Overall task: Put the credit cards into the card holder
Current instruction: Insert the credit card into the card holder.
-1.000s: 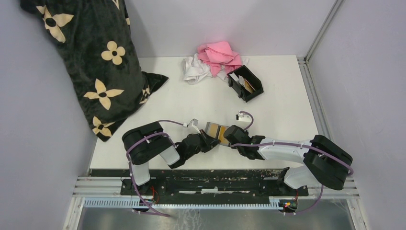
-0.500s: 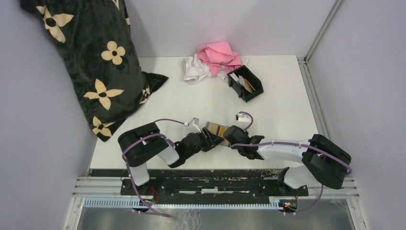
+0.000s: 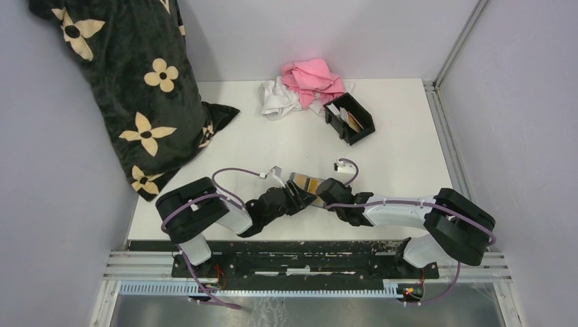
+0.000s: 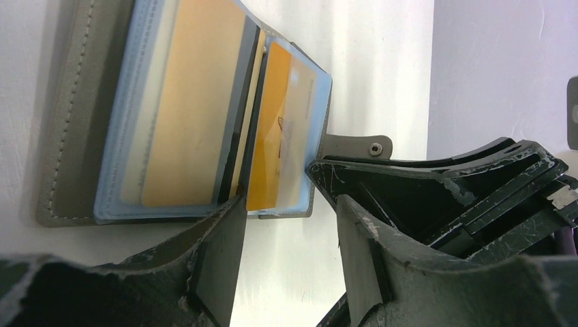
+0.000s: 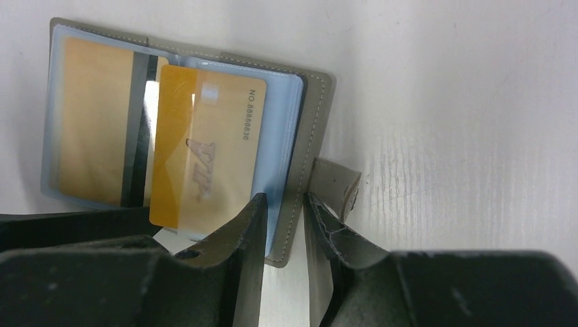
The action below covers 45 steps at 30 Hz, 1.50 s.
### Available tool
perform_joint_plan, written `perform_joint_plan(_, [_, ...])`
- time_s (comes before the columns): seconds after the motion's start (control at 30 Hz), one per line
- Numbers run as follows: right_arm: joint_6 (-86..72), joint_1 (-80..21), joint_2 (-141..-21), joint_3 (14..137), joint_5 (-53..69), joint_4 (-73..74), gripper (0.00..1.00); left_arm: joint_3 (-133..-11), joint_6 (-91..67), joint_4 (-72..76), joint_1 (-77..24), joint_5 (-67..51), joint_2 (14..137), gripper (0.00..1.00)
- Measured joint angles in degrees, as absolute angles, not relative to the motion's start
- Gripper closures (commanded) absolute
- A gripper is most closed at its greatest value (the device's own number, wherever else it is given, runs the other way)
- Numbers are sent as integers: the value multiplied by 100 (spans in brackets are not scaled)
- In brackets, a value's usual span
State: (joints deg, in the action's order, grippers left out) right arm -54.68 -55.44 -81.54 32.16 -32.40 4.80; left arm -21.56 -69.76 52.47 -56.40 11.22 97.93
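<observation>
White table (image 3: 409, 170), grey walls all round. The left gripper (image 4: 287, 218) hangs wide open over the wallet (image 4: 65, 136), its near edge between the fingers, gripping nothing. An orange card (image 5: 204, 157) pokes partly out of its sleeve. The right gripper (image 5: 284, 204) pinches the wallet's edge. A black box sits well apart at the back, with cards (image 3: 344, 117) in it. Risk imo: the left grabs sleeve plus card, or the wallet slips that thin pinch and everything drags.
</observation>
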Motion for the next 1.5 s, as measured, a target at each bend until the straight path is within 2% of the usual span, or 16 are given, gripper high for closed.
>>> perform_joint_plan(0.53, [-5468,-5533,-8307,3299,-3262,360,68,-2182,-6593,3413,-5778,1994,8630,41])
perform_joint_plan(0.63, [-5465,-5533,-8311,3317,-3262,384,68,-2193,-6364,3284,-5780,2169,8519,46])
perform_joint_plan(0.77, [-5463,-5533,-8309,3330,-3260,410,68,-2355,-5981,3142,-5789,2316,8464,67])
perform_joint_plan(1.07, [-5459,-5533,-8309,3350,-3260,445,68,-3052,-5205,2875,-5789,2429,8381,93])
perform_joint_plan(1.17, [-5452,-5533,-8309,3358,-3260,467,68,-3376,-5043,2829,-5789,2434,8626,97])
perform_joint_plan(1.5, [-5389,-5533,-8219,3365,-3258,585,68,-3542,-4840,2556,-5695,2375,9428,97])
